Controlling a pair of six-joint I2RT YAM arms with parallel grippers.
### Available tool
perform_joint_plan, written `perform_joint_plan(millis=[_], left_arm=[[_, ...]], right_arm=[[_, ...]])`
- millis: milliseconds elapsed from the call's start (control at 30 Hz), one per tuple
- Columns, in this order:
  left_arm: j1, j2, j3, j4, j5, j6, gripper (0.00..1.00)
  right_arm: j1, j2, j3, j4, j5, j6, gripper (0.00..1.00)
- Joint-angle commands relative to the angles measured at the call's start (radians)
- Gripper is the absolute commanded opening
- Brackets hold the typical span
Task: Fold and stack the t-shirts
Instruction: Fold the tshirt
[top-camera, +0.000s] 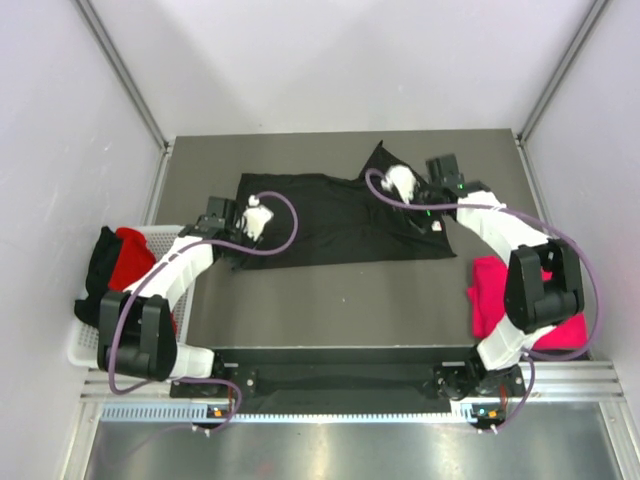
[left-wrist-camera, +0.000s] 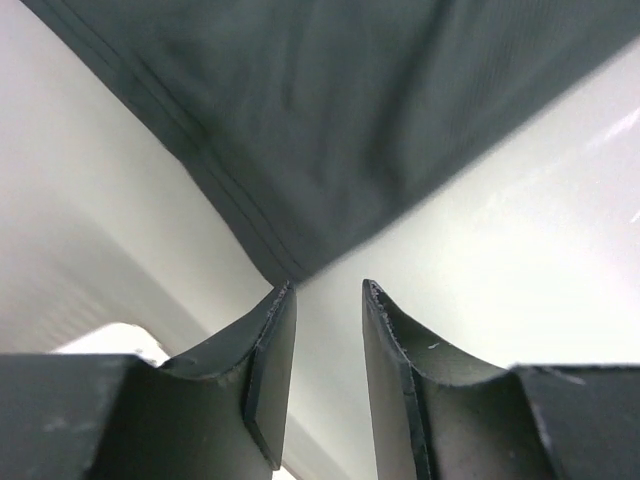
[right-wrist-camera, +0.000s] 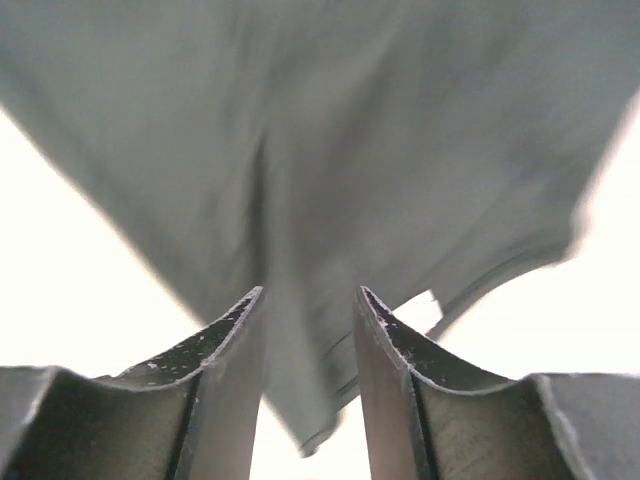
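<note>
A: Black t-shirt (top-camera: 320, 215) lies spread on the table (top-camera: 350, 295). My left gripper (left-wrist-camera: 328, 288) sits parted at its hem corner, and my right gripper (right-wrist-camera: 308, 292) is parted over cloth.
B: Risk?
A: I reckon the left could close short, so the fold drags lopsided.

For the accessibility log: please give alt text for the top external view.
A black t-shirt lies spread across the table, the left hand at its left edge and the right hand over its right end. A pink shirt sits right; a white basket of shirts sits left.
</note>
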Motion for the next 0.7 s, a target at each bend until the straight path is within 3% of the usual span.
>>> perform_joint_plan(millis=[0, 367, 667], left_arm=[[0.004, -0.011, -0.079, 0.023, -0.040, 0.048, 0.38], [0.004, 0.065, -0.079, 0.104, -0.086, 0.055, 0.42], [0.004, 0.134, -0.051, 0.107, -0.095, 0.071, 0.42]], right_arm=[[-0.077, -0.019, -0.163, -0.019, 0.017, -0.073, 0.39], [-0.245, 0.001, -0.213, -0.029, 0.028, -0.140, 0.39], [-0.297, 0.067, -0.194, -0.071, 0.021, -0.175, 0.40]])
